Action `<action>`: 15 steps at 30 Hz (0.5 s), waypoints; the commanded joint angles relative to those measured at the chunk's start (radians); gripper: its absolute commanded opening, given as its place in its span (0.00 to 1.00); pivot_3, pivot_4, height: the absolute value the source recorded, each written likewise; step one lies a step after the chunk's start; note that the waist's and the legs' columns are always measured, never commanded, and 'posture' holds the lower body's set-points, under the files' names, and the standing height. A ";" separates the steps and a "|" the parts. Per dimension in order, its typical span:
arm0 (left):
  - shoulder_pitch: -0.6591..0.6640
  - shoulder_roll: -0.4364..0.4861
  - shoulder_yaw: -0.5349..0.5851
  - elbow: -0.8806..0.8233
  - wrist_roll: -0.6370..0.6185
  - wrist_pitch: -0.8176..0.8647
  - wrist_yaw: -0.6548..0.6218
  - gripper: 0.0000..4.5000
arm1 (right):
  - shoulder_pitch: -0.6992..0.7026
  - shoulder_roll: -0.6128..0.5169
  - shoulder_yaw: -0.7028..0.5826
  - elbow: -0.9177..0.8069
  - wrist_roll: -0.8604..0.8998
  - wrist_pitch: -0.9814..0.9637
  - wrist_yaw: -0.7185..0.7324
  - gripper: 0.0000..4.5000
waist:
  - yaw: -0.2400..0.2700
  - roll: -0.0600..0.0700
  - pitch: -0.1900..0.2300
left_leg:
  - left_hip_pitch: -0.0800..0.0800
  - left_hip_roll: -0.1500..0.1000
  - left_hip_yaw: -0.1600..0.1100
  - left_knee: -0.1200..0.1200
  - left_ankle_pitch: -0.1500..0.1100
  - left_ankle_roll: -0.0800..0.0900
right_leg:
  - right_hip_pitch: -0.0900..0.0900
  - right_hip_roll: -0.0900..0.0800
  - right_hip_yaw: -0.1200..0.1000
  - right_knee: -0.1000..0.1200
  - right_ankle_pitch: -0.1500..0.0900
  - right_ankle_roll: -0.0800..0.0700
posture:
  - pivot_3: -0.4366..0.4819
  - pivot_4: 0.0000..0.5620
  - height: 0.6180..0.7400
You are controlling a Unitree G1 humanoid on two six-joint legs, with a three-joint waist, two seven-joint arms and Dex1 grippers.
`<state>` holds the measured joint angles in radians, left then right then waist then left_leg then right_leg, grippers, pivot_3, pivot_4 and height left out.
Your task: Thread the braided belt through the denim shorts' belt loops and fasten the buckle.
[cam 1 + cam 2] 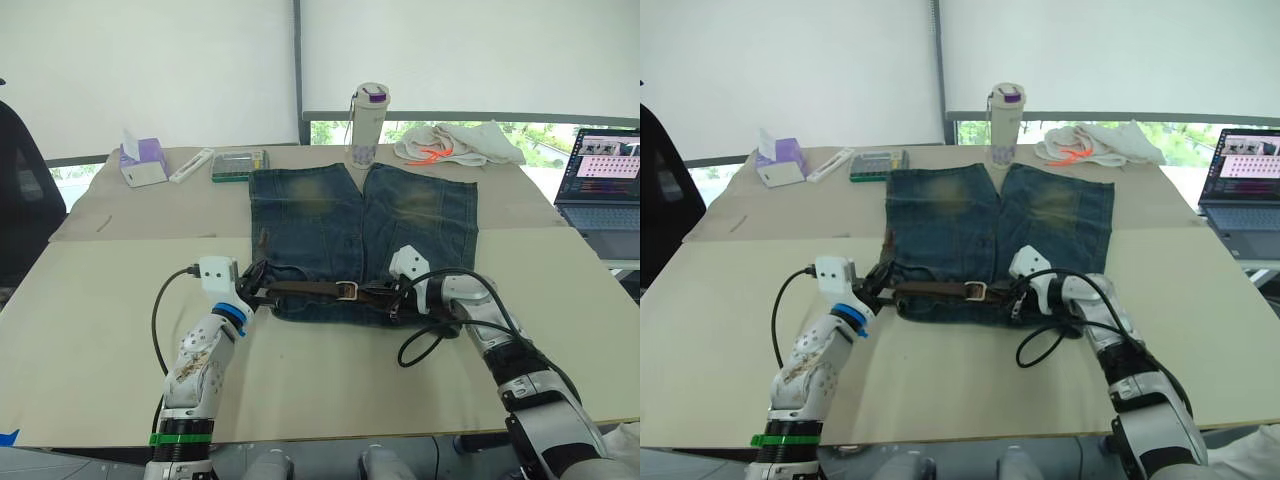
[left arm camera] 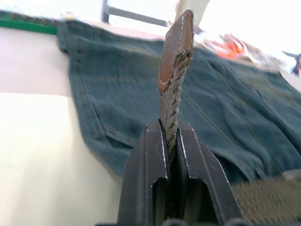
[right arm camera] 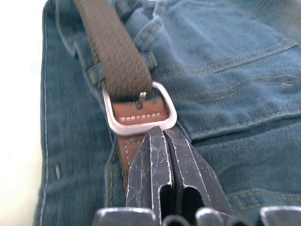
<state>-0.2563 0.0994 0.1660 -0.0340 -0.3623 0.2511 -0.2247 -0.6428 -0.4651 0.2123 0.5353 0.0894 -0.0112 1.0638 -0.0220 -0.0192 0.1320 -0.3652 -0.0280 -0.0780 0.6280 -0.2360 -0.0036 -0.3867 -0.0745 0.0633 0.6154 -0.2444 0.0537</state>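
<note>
Left gripper (image 1: 252,283) is seen at the waistband corner of the denim shorts (image 1: 330,225) (robot's left side), fingers clamped on the leather-tipped end of the braided belt (image 1: 305,289), which stands up between the pads (image 2: 153,160). Right gripper (image 1: 397,298) is placed near the middle of the waistband, fingers pressed together just beside the buckle (image 3: 140,113); whether the leather tab is pinched cannot be told. The belt is laid along the waistband between the two grippers, passing over a belt loop (image 3: 96,74) before the buckle. The shorts are spread flat on the table (image 1: 90,330), waistband toward the robot. Beyond the legs a bottle (image 1: 367,123) is stood; a white cloth (image 1: 458,142) lies beside it.
</note>
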 commanded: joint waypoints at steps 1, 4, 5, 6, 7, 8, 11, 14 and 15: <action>-0.038 0.007 0.083 0.002 -0.022 -0.048 0.052 0.00 | -0.002 0.009 0.024 0.048 -0.039 -0.020 0.011 0.01 | -0.002 0.000 0.000 | 0.000 0.000 0.000 0.000 0.000 0.000 | 0.000 0.000 0.000 0.000 0.000 0.000 | 0.48 0.27 1.00; -0.028 0.025 0.044 0.005 0.005 -0.038 0.020 0.00 | -0.017 0.033 -0.002 0.050 0.000 -0.045 0.025 0.01 | -0.007 0.000 0.000 | 0.000 0.001 0.000 -0.001 0.000 0.000 | 0.000 0.001 0.000 0.000 0.000 0.000 | 0.48 0.27 1.00; -0.023 0.028 0.030 0.005 0.011 -0.037 0.010 0.00 | -0.022 0.042 -0.012 0.048 0.015 -0.046 0.034 0.01 | -0.008 0.000 0.000 | 0.000 0.001 0.000 -0.001 0.000 0.000 | 0.000 0.001 0.000 0.000 0.000 0.000 | 0.48 0.27 1.00; -0.018 0.028 0.019 0.006 0.015 -0.037 0.004 0.00 | -0.025 0.048 -0.016 0.046 0.025 -0.053 0.048 0.01 | -0.008 0.000 0.000 | 0.000 0.001 0.000 -0.001 0.000 0.000 | 0.000 0.001 0.000 0.000 0.000 0.000 | 0.48 0.27 1.00; -0.016 0.026 0.015 0.010 0.017 -0.039 0.003 0.00 | -0.030 0.050 -0.016 0.047 0.028 -0.058 0.062 0.01 | -0.009 0.000 0.000 | 0.000 0.001 0.000 -0.001 0.000 0.000 | 0.000 0.001 0.000 0.000 0.000 0.000 | 0.48 0.27 1.00; -0.015 0.020 0.016 0.012 0.013 -0.036 0.005 0.00 | -0.033 0.051 -0.013 0.047 0.027 -0.065 0.077 0.01 | -0.008 0.000 0.000 | 0.000 0.001 0.000 -0.001 0.000 0.000 | 0.000 0.001 0.000 0.000 0.000 0.000 | 0.48 0.27 1.00; -0.007 0.013 0.006 0.011 0.016 -0.038 0.004 0.00 | -0.053 0.066 -0.007 0.069 0.004 -0.075 0.076 0.01 | -0.008 0.000 0.000 | 0.000 0.000 0.000 -0.001 0.000 0.000 | -0.001 0.000 0.000 0.000 0.000 0.000 | 0.48 0.27 1.00; -0.002 0.010 -0.002 0.009 0.018 -0.039 0.001 0.00 | -0.080 0.082 -0.007 0.101 -0.010 -0.086 0.075 0.01 | -0.014 0.000 0.000 | 0.000 0.000 0.000 -0.001 0.000 0.000 | -0.001 0.000 0.000 0.001 0.000 0.000 | 0.48 0.27 1.00; -0.001 0.010 -0.003 0.008 0.019 -0.039 0.000 0.00 | -0.086 0.087 -0.009 0.106 -0.010 -0.089 0.078 0.01 | -0.014 0.000 0.000 | 0.000 0.001 0.000 -0.001 0.000 0.000 | -0.001 0.000 0.000 0.001 0.000 0.000 | 0.48 0.27 1.00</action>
<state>-0.2566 0.1076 0.1695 -0.0041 -0.3491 0.2360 -0.2174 -0.7059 -0.3918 0.1957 0.6391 0.0802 -0.0730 1.1355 -0.0365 -0.0192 0.1320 -0.3651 -0.0274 -0.0785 0.6272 -0.2361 -0.0038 -0.3876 -0.0740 0.0634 0.6164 -0.2443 0.0534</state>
